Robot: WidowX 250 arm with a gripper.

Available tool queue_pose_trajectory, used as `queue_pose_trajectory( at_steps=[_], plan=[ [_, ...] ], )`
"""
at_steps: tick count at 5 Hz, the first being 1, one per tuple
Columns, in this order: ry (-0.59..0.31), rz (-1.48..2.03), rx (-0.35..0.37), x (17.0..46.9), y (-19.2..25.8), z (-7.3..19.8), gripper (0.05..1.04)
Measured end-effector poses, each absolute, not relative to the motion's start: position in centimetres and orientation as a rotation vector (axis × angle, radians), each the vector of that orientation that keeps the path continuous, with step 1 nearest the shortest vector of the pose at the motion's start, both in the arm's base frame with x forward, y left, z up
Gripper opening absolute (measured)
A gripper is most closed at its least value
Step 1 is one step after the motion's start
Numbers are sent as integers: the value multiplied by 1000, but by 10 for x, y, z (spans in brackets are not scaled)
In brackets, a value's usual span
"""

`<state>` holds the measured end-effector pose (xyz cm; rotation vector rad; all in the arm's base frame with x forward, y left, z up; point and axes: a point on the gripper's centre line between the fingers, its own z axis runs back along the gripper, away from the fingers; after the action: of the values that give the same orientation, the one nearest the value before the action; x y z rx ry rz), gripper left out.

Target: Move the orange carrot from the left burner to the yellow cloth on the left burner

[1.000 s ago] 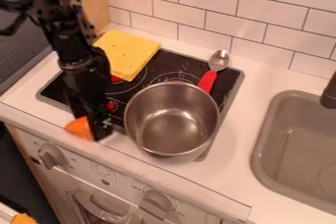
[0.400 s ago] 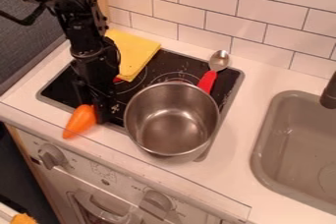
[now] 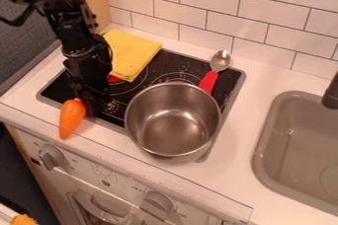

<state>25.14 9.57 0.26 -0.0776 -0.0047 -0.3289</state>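
The black gripper (image 3: 92,103) hangs down over the front left of the black stove top. Against its lower left side is the thick end of the orange carrot (image 3: 71,117), whose narrow tip points to the counter's front edge. Whether the carrot is held or only beside the gripper cannot be made out. Behind the arm, the folded yellow cloth (image 3: 132,55) covers the back left of the stove, over part of the left burner (image 3: 121,87). The arm hides some of that burner and the cloth's left side.
A steel pot (image 3: 173,120) stands on the stove's right half, close to the gripper's right. Behind it lies a spoon (image 3: 210,78) with a red handle. The grey sink (image 3: 290,145) is at the right, and oven knobs (image 3: 53,157) line the front.
The gripper moved slightly away from the front edge and to the left. The carrot came into fuller view, moved left and turned more upright in the view. Cloth, pot and spoon stayed put.
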Motion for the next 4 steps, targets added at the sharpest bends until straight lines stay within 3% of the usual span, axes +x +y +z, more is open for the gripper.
queue_pose_trajectory(
  at_steps=[2,3,4],
  plan=[
    [-12,-306,-124,245,94,4,813],
    [-16,-297,-123,246,95,4,971],
    [-24,-274,-104,247,99,4,975]
  ],
)
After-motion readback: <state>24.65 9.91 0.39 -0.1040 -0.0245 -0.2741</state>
